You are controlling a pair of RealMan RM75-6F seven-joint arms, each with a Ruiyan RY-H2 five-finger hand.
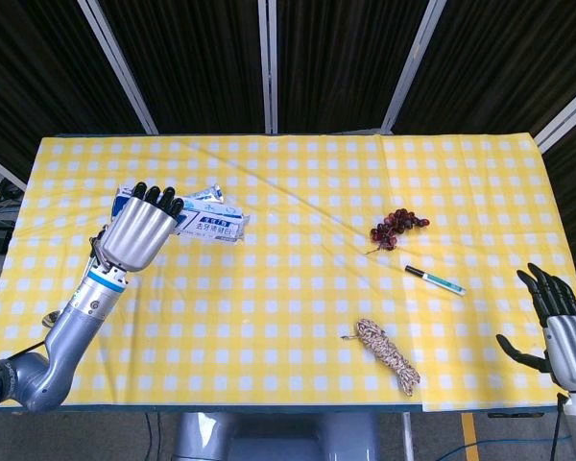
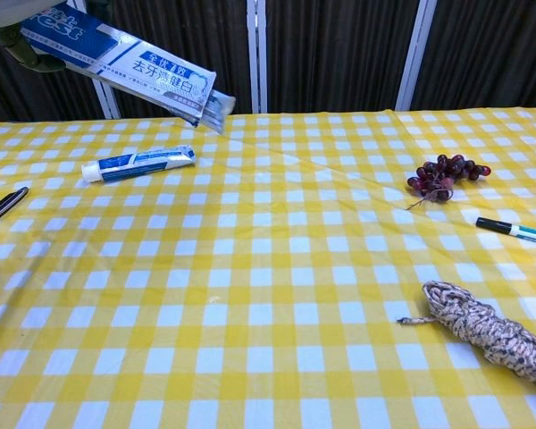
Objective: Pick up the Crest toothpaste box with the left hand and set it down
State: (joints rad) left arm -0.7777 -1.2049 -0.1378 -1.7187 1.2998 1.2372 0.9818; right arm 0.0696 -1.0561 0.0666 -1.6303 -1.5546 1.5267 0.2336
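A: Where was the toothpaste box (image 2: 129, 70)?

B: Lifted clear of the yellow checked tablecloth (image 2: 277, 295). In the chest view it hung in the air at the upper left, tilted, its open flap end lower and pointing right. In the head view it lay partly hidden behind the left hand (image 1: 142, 230), with its right end sticking out.

A: State of that hand?

B: Palm down over the box, fingers curled over its far edge; it held the box. Only the dark underside of the hand showed at the top left corner of the chest view.

A: And the right hand (image 1: 560, 325)?

B: At the table's right edge, near the front corner, fingers spread apart, holding nothing, touching nothing.

A: What lay under the box?

B: 1 toothpaste tube (image 2: 138, 164) flat on the cloth, cap end left. Further left, at the frame edge, 1 dark pen (image 2: 4, 206).

A: Rest of the table?

B: 1 bunch of dark grapes (image 1: 396, 227) right of centre. 1 marker (image 1: 435, 280) just in front and to the right of it, apart from it. 1 coiled rope (image 1: 389, 355) near the front edge, well apart from both hands.
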